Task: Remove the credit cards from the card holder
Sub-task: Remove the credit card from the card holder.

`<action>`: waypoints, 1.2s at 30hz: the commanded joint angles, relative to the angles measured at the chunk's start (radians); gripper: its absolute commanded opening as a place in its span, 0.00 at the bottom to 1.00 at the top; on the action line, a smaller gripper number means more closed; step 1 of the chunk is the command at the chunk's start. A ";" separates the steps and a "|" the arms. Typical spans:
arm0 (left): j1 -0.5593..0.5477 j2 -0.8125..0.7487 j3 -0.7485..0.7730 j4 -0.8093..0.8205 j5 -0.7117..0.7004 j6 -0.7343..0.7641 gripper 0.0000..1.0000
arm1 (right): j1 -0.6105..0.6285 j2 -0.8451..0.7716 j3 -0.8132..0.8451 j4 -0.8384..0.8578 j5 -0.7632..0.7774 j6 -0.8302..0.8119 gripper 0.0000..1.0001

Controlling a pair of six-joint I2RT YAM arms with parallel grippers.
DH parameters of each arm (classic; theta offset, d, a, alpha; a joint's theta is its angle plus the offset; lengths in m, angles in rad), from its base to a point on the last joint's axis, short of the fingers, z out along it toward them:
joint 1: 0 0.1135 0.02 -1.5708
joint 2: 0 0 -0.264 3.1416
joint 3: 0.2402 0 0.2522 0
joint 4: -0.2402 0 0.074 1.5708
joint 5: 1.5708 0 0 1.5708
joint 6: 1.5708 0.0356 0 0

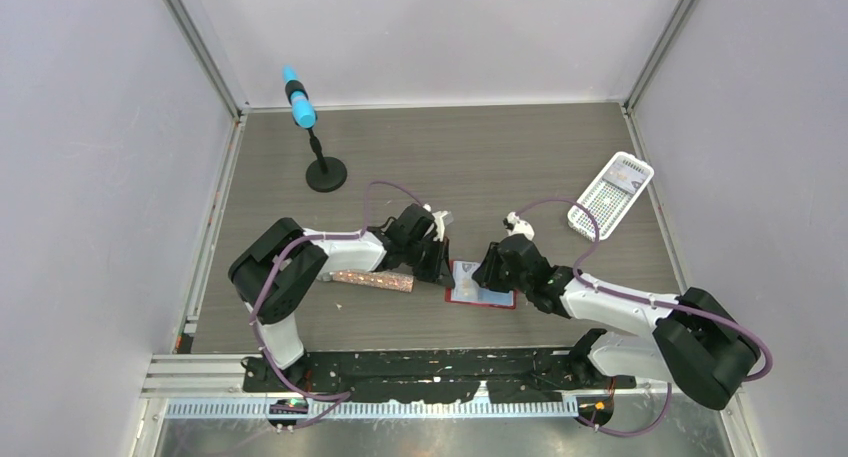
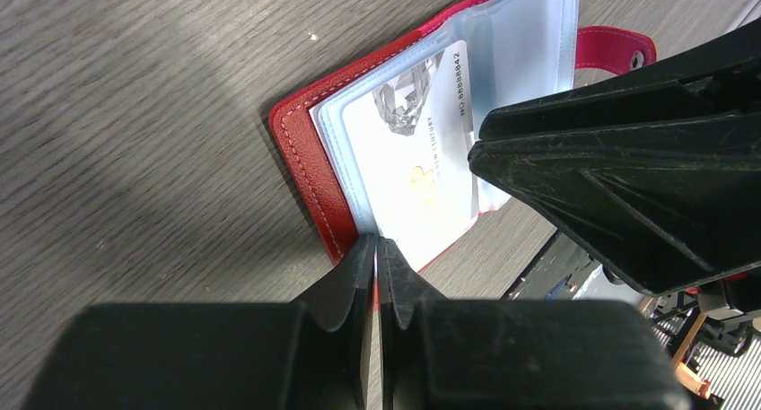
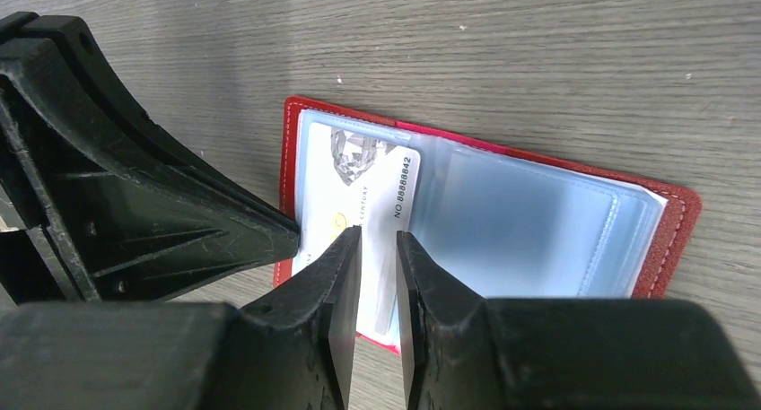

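The red card holder [image 1: 470, 293] lies open on the table between both arms, its light blue pockets up. In the left wrist view its red cover [image 2: 305, 163] shows, with a white credit card [image 2: 417, 154] sticking partly out of a pocket. My left gripper [image 2: 377, 242] is shut, pinching the holder's edge at the near corner. My right gripper [image 3: 379, 237] hangs over the same credit card [image 3: 368, 186] with a narrow gap between its jaws. The holder's far cover [image 3: 673, 226] lies flat. In the top view the left gripper [image 1: 441, 265] and right gripper [image 1: 490, 275] flank the holder.
A glittery pink-brown tube [image 1: 372, 279] lies just left of the left gripper. A white perforated basket [image 1: 610, 194] stands at the back right. A black stand with a blue-tipped microphone [image 1: 299, 101] is at the back left. Walls enclose the table.
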 commanded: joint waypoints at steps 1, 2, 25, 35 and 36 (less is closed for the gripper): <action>0.004 0.024 -0.018 0.013 -0.021 0.015 0.07 | -0.002 -0.035 0.003 -0.015 0.044 0.012 0.29; 0.004 0.025 -0.018 0.013 -0.021 0.014 0.07 | -0.002 -0.036 0.002 -0.017 0.044 0.012 0.29; 0.003 0.040 -0.012 0.008 -0.022 0.008 0.06 | -0.018 0.019 -0.066 0.161 -0.058 0.041 0.20; 0.003 0.057 0.001 -0.052 -0.053 0.031 0.05 | -0.087 -0.114 -0.147 0.212 -0.128 0.009 0.05; 0.003 0.055 -0.002 -0.050 -0.054 0.029 0.05 | -0.097 -0.121 -0.156 0.209 -0.141 0.004 0.05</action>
